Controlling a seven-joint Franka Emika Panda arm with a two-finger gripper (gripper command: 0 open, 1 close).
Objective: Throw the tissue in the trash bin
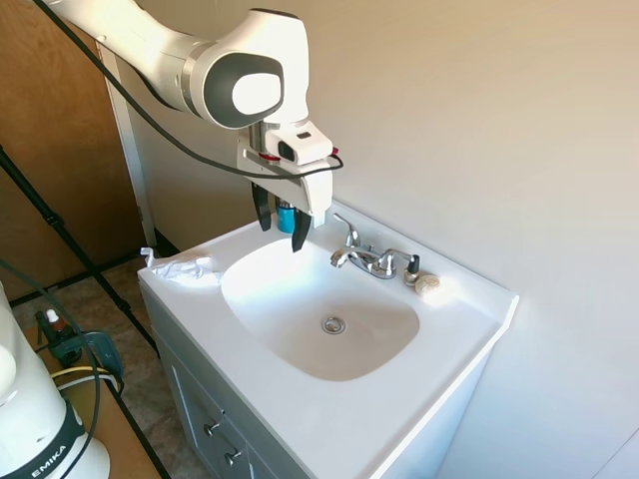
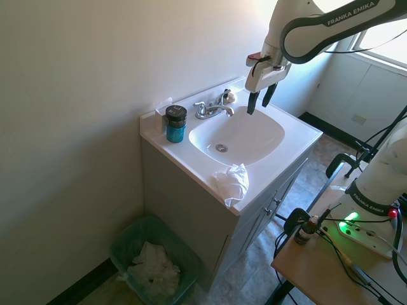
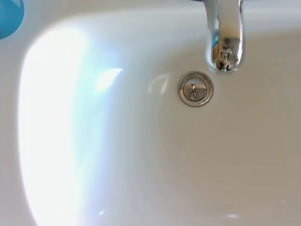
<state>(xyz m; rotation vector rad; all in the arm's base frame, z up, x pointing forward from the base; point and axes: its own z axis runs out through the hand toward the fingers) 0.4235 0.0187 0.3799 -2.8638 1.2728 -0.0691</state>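
Note:
The tissue (image 1: 183,266) (image 2: 232,182) is a crumpled white wad lying on the front corner of the white sink counter, beside the basin. My gripper (image 1: 281,229) (image 2: 261,101) hangs open above the basin, near the faucet, with nothing between its fingers. It is well apart from the tissue. The trash bin (image 2: 122,245) is a green bin on the floor beside the vanity, with crumpled white paper inside it. The wrist view shows only the basin, its drain (image 3: 195,89), the faucet spout (image 3: 225,35) and the edge of the blue jar.
A chrome faucet (image 1: 366,257) (image 2: 210,109) stands at the back of the sink (image 1: 399,419). A blue jar with a dark lid (image 2: 175,123) (image 1: 286,215) sits on the counter corner by the wall. A small beige lump (image 1: 427,285) lies beside the faucet.

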